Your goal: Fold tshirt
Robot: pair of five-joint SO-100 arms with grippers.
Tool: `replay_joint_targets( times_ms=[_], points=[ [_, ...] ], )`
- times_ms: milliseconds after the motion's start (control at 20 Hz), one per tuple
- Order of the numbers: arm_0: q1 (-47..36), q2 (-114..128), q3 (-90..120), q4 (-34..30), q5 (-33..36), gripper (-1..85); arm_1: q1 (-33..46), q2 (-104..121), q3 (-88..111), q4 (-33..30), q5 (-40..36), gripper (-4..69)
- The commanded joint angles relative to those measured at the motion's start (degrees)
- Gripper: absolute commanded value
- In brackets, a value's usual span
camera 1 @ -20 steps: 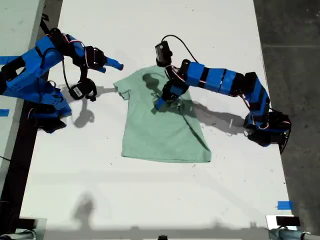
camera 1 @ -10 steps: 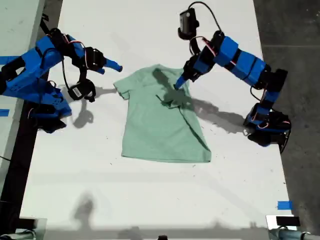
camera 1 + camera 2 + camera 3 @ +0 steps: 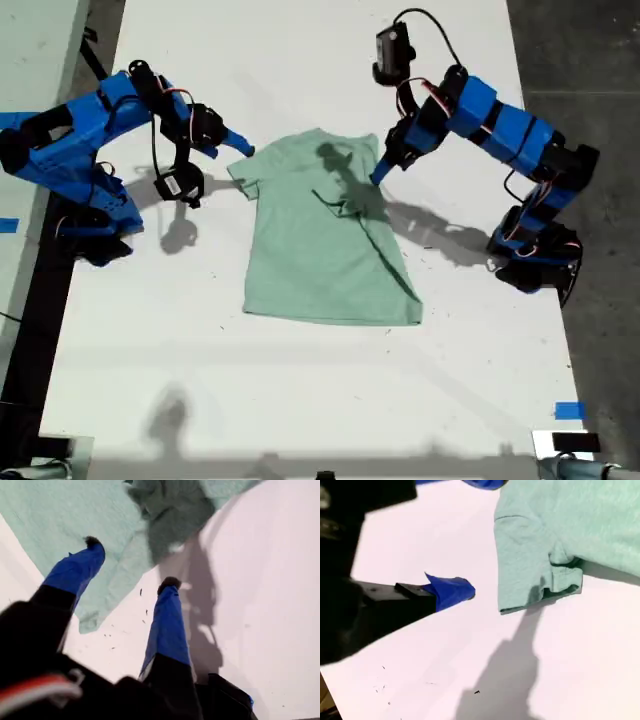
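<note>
The pale mint-green cotton tshirt (image 3: 325, 235) lies partly folded on the white surface (image 3: 300, 400). My first claw (image 3: 130, 565) hovers spread over its edge, empty; my second claw (image 3: 455, 587) waits beside the sleeve, its state unclear.

A long white table (image 3: 300, 400) fills most of the exterior view, running from the top edge to the bottom, its surface matte and dotted with small dark specks. Soft grey shadows lie across it, one low in the lower left of the frame. To the exterior view's right, dark grey floor (image 3: 590, 60) shows, rough and mottled. A small piece of blue tape (image 3: 569, 410) sits near the table's lower right edge. At the upper left, a second pale surface (image 3: 35, 50) shows, with a dark gap between it and the table.
</note>
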Motion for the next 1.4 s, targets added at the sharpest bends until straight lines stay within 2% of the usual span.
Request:
replay_joint_targets(
  times_ms=[0,250,400,450,500,550,850,1100,1200,1350],
  points=[
    [0.1,-3.5,-2.5,-2.4,-0.7,30.7,-0.2,6.5,1.1,-1.4,-0.7,24.9],
    [-2.5,-19.6,-4.0,-7.3,-0.8,31.9,0.0,13.5,8.0,-3.8,-0.9,23.2],
    [-3.1,-35.0,-10.7,-7.4,-0.3,30.2,0.6,19.6,14.2,-6.0,-0.9,22.2],
    [-3.6,-39.6,-13.0,-6.7,0.3,23.9,0.9,21.6,16.3,-6.5,-0.9,22.0],
    [-4.3,-42.6,-14.2,-6.5,0.4,6.8,1.1,23.6,18.5,-7.1,-0.9,21.6],
    [-4.7,-43.7,-14.4,-7.1,1.2,0.1,1.4,25.7,20.7,-7.9,-0.9,21.1],
    [-5.2,-41.9,-14.2,-7.9,0.4,0.1,3.3,33.5,29.0,-10.4,-1.0,19.1],
    [-11.1,-11.3,-0.7,-6.3,-4.8,0.1,3.3,34.4,30.4,-10.0,-1.0,18.3],
    [-7.8,-10.9,-5.4,-4.3,-6.2,0.1,3.3,35.1,31.3,-10.0,-0.8,18.0],
    [1.8,-24.5,-26.1,-1.4,-7.7,0.1,3.3,35.3,31.6,-9.5,-0.6,17.5]
  ],
)
